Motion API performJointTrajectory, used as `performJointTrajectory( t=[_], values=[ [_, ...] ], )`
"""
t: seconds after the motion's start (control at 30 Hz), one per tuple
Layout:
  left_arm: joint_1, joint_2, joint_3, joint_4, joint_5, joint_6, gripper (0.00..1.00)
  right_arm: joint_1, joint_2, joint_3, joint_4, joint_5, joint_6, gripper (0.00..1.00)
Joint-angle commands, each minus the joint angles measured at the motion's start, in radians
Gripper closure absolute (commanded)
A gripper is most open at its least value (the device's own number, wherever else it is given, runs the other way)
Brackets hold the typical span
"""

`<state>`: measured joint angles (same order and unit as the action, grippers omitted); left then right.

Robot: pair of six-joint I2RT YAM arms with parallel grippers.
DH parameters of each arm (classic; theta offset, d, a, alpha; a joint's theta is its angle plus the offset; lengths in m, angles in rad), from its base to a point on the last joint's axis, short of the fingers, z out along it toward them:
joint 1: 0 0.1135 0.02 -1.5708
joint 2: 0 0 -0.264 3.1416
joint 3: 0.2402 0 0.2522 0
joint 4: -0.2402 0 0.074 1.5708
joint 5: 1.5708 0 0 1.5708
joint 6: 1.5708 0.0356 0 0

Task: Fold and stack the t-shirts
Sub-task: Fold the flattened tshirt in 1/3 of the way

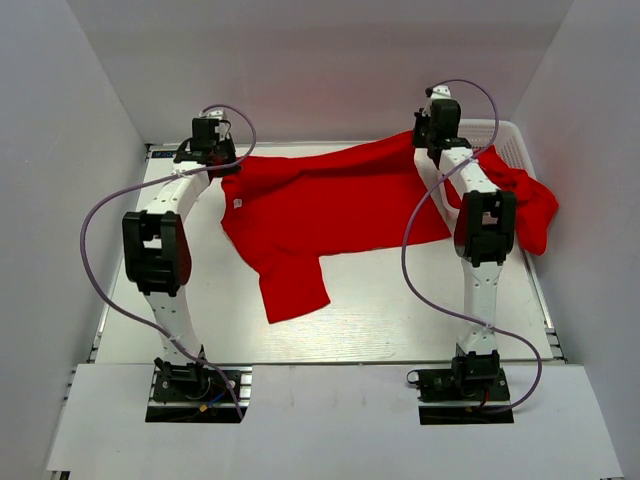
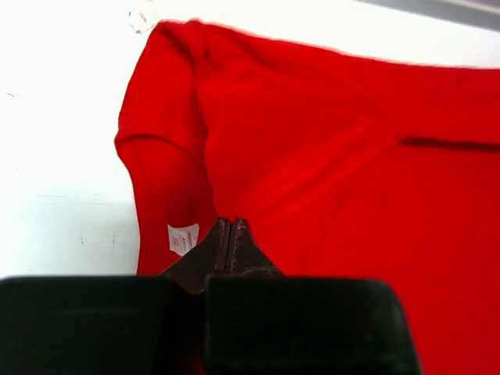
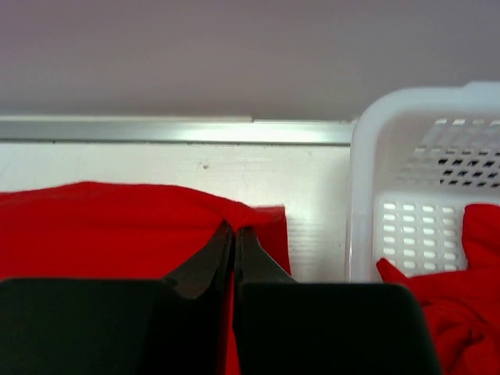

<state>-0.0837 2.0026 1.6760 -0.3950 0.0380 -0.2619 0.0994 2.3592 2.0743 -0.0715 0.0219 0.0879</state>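
Observation:
A red t-shirt (image 1: 330, 205) lies spread across the back middle of the white table, with one sleeve (image 1: 293, 285) pointing to the front. My left gripper (image 1: 224, 160) is shut on its left edge, near the white neck label (image 2: 183, 238); creases in the cloth (image 2: 312, 156) run to the closed tips (image 2: 228, 226). My right gripper (image 1: 428, 138) is shut on the shirt's far right corner (image 3: 258, 215), the cloth pinched between the tips (image 3: 234, 230). A second red t-shirt (image 1: 525, 205) hangs crumpled over the basket's near rim and also shows in the right wrist view (image 3: 453, 312).
A white lattice basket (image 1: 505, 135) stands at the back right, close beside my right gripper; it also shows in the right wrist view (image 3: 367, 195). White walls enclose the table on the left, back and right. A metal rail (image 3: 156, 129) runs along the table's back edge.

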Motion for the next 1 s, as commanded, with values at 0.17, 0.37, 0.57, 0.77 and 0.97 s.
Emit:
performJointTrajectory(
  t=[0.17,0.37,0.57,0.77,0.97],
  values=[
    [-0.008,-0.154,-0.147,-0.027,0.04,-0.046,1.0,-0.007,-0.095,-0.049,-0.042,-0.008,-0.013,1.0],
    [-0.008,-0.177,-0.243,-0.036,0.071,-0.066,1.0,-0.013,-0.098,-0.085,-0.068,-0.011,-0.001,1.0],
    [-0.008,-0.166,-0.335,-0.036,0.095,-0.085,1.0,-0.015,-0.091,-0.111,-0.086,-0.013,-0.001,1.0],
    [-0.008,-0.113,-0.355,-0.036,0.115,-0.094,1.0,-0.013,-0.075,-0.12,-0.1,0.016,-0.01,1.0],
    [-0.008,-0.093,-0.297,-0.1,0.115,-0.094,0.42,-0.006,-0.069,-0.12,-0.106,0.019,-0.037,0.58]
  ],
)
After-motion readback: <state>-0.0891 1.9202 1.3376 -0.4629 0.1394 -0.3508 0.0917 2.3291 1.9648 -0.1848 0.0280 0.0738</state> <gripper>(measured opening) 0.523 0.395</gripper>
